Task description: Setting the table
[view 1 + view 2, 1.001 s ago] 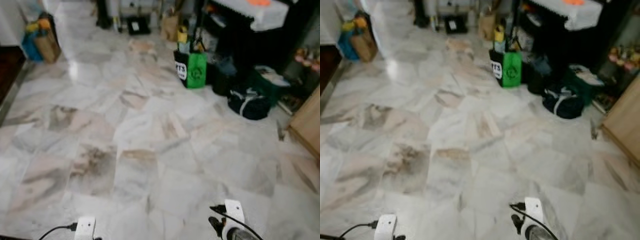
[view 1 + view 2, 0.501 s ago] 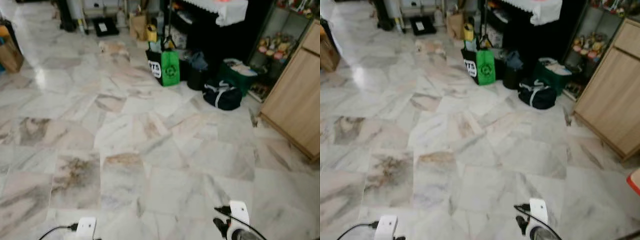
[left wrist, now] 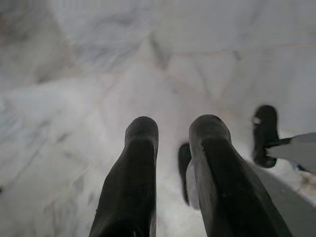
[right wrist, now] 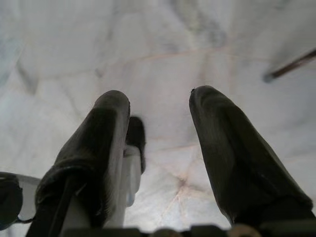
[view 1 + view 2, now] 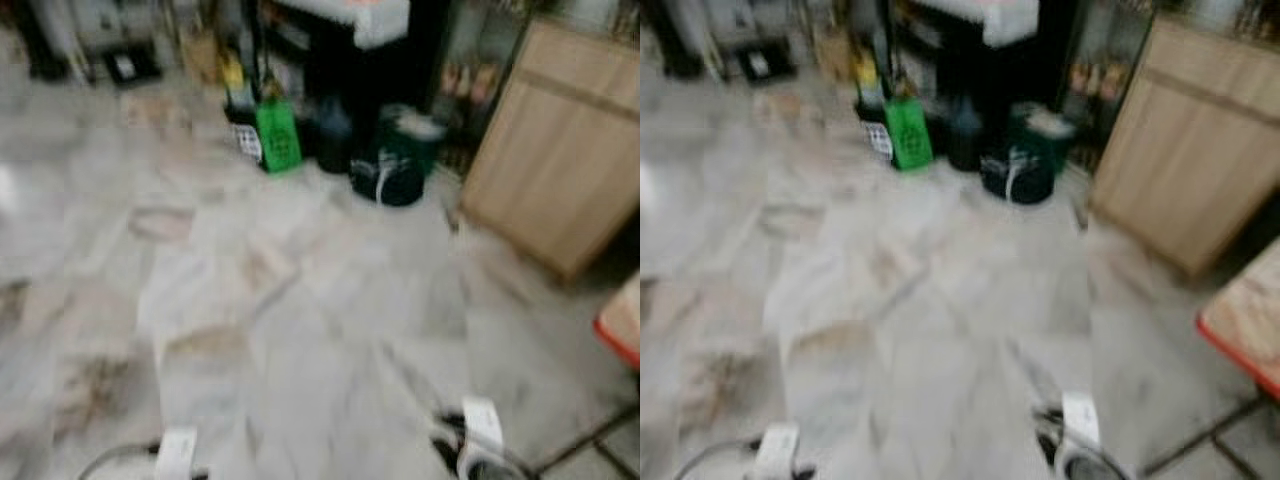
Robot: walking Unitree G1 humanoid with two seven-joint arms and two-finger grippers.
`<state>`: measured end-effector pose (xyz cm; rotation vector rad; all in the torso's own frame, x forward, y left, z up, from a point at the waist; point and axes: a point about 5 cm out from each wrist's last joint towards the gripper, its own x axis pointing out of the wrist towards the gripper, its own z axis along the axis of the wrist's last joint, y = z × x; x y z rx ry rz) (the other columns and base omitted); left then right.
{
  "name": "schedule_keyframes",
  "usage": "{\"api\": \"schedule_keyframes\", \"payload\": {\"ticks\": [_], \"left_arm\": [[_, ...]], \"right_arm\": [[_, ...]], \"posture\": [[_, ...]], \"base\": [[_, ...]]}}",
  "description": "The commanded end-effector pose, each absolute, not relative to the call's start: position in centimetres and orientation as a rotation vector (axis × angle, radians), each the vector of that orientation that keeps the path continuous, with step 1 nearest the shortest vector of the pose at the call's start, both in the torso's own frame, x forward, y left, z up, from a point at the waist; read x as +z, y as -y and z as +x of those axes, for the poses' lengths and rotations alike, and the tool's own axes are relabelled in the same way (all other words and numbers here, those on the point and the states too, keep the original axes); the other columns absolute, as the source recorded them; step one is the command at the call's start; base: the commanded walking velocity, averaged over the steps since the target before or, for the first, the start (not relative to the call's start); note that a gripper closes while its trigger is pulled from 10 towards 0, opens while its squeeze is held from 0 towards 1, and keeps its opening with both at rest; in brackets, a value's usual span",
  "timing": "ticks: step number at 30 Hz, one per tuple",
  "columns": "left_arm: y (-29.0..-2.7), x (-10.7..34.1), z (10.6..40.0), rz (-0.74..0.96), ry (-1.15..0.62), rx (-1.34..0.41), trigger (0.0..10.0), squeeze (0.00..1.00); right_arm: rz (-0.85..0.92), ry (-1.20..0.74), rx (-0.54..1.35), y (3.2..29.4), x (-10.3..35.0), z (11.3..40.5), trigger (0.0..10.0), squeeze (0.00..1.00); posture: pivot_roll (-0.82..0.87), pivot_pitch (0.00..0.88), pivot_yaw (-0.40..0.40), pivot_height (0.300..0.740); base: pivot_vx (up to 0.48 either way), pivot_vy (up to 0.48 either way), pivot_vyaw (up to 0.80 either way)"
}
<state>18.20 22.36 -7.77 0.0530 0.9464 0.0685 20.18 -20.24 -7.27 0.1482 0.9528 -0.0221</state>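
Red-edged table [image 5: 1240,330] cut off, blurred

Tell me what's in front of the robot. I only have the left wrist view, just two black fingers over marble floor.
Observer: The head views are blurred, but a red-edged table corner shows at the robot's front right, near a wooden cabinet.
Operator: Is the right hand carrying anything for it?
Observer: No. The right hand hangs over the floor with its fingers apart and nothing between them.
Operator: Anything on the floor ahead?
Observer: A green bag and a dark duffel bag sit far ahead, against black furniture.
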Motion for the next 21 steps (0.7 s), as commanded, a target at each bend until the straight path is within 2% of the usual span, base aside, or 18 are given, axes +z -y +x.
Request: {"api": "schedule_keyframes", "payload": {"ticks": [1,21], "left_arm": [[-22.9,-7.95,17.6,0.07,-0.97,0.07,10.0,0.0],[-23.01,-7.67,18.12,0.105,-0.963,0.043,10.0,0.0]], "right_arm": [[0.158,-0.96,-0.017,19.75,-7.44,20.01,10.0,0.0],[0.187,-0.96,-0.044,19.53,-7.62,19.76,10.0,0.0]], "posture": [[0.04,0.057,-0.035,0.74],[0.03,0.036,-0.007,0.74]], "base": [[0.0,0.0,-0.79],[0.0,0.0,-0.79]]}}
